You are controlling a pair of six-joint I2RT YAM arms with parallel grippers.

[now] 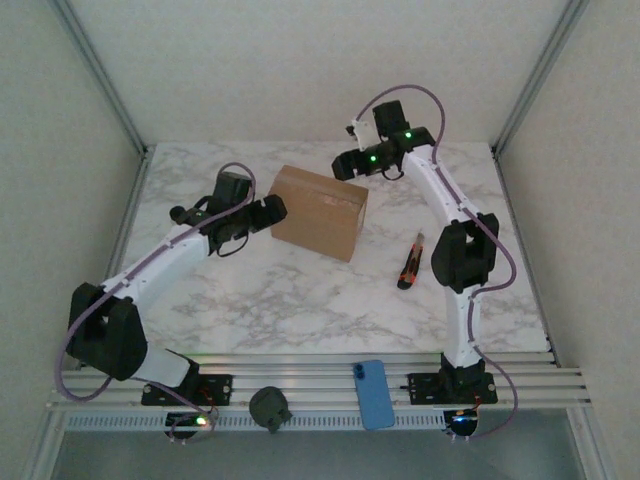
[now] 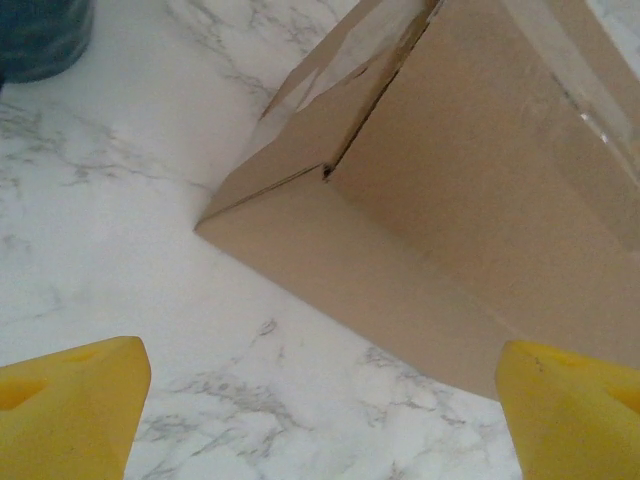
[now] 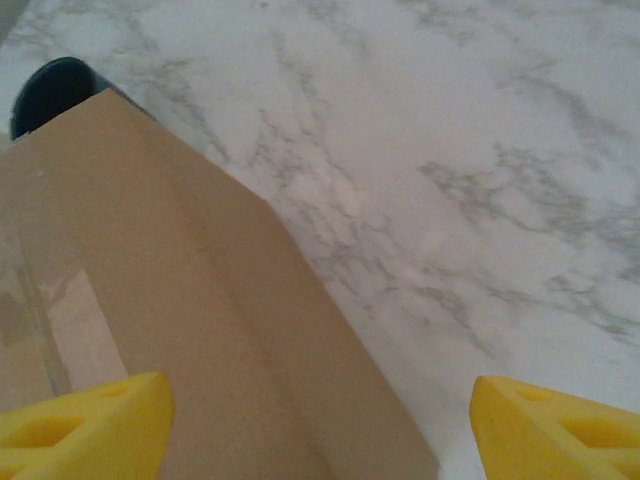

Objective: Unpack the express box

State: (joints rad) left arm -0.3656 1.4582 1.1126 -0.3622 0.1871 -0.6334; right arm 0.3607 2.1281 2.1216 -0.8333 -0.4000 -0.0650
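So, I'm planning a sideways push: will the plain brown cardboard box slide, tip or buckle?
The brown cardboard box sits flat on a broad base, so it would probably slide, not tip. The smooth marble tabletop likely offers little grip. Its flaps look taped shut, so walls should stay stiff.

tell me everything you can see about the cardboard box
The express box is a plain brown cardboard carton, unprinted, with its flaps closed and a glossy strip of clear tape on top. One end seam gapes slightly. It sits flat and upright on the marble table, turned askew near the middle. Only the table visibly touches it.
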